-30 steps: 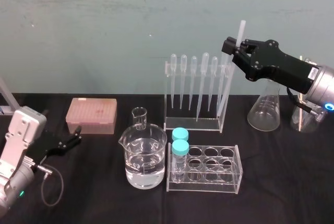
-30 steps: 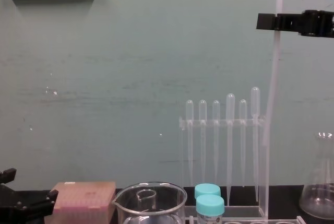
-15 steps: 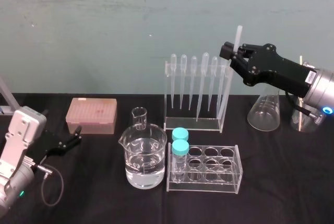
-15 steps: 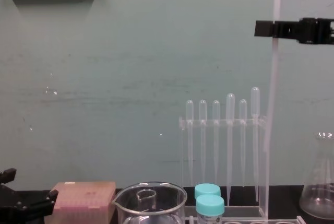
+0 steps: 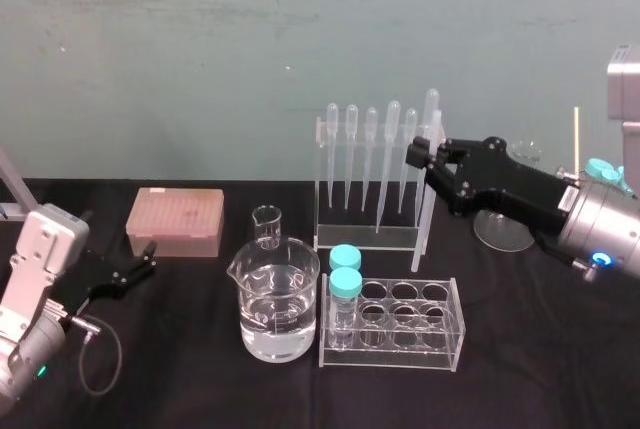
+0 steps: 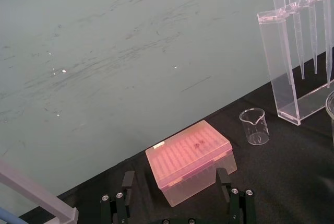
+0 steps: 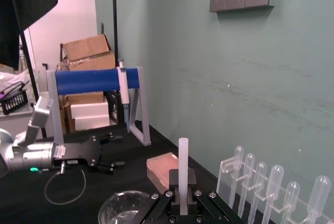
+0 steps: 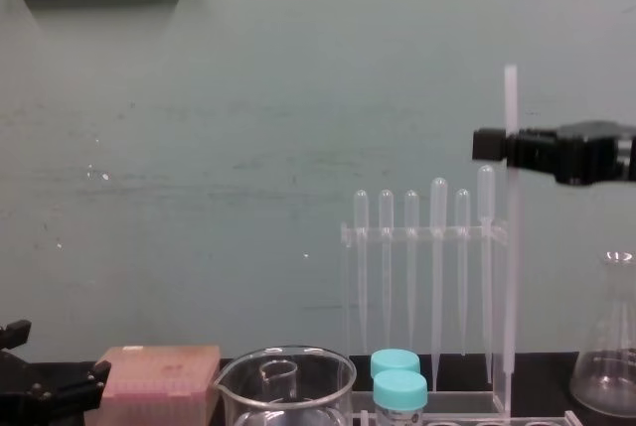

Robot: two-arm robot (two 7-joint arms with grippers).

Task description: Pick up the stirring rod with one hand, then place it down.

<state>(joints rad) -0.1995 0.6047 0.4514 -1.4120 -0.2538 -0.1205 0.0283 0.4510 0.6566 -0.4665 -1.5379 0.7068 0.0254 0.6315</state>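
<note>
The stirring rod (image 5: 421, 217), thin and whitish, stands nearly upright at the right end of the clear pipette rack (image 5: 370, 234). My right gripper (image 5: 424, 155) is shut on its upper part, with a short length sticking out above the fingers. From the chest, the rod (image 8: 510, 267) runs down beside the rack from the right gripper (image 8: 497, 145); its lower end sits low by the rack's base, and contact with the table cannot be told. The right wrist view shows the rod (image 7: 182, 158) clamped between the black fingers. My left gripper (image 5: 143, 265) rests open at the table's left.
A pink tip box (image 5: 175, 220) lies at the back left. A beaker of water (image 5: 273, 299) and a small empty beaker (image 5: 266, 225) stand in the middle. A tube rack (image 5: 400, 324) with two teal-capped tubes is in front. A conical flask (image 5: 503, 224) stands behind my right arm.
My right gripper has come down and slightly left with the stirring rod, lowering it beside the pipette rack. The left arm has not moved.
</note>
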